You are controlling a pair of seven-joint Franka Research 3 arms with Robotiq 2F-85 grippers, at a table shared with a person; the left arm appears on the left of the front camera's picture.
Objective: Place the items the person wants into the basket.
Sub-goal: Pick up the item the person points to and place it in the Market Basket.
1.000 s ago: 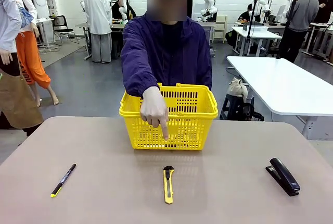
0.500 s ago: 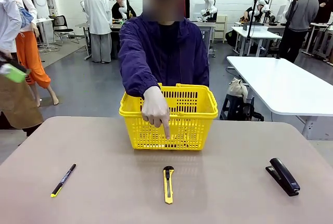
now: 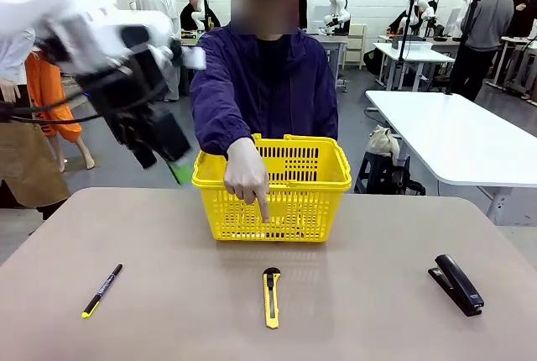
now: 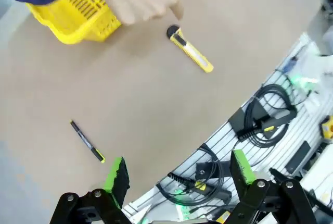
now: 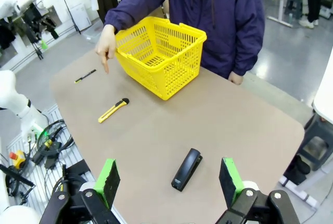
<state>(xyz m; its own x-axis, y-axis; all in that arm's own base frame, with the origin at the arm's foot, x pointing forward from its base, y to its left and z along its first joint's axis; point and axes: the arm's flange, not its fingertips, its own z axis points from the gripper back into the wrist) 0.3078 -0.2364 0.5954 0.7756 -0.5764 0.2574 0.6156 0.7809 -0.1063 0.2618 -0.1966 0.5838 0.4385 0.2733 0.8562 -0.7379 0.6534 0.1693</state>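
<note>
Front view: my left gripper (image 3: 164,165) hangs blurred, high over the table's (image 3: 176,327) far-left part, jaws apart, empty. The person's hand (image 3: 246,176) points a finger down in front of the basket (image 3: 302,189) at the utility knife (image 3: 271,297). The knife lies mid-table, near of the basket, to the right and near of my left gripper. Its long axis runs near-far, black end toward the basket. Pen (image 3: 102,290) near-left, stapler (image 3: 456,284) near-right. No readable print.

Left wrist view: left gripper (image 4: 179,171) wide open, knife (image 4: 190,56) well ahead, pen (image 4: 87,141) closer in.

Right wrist view: right gripper (image 5: 169,177) wide open, empty, above the stapler (image 5: 187,169). Knife (image 5: 113,110) lies farther off, basket (image 5: 161,52) beyond. I judge the left arm better placed.
</note>
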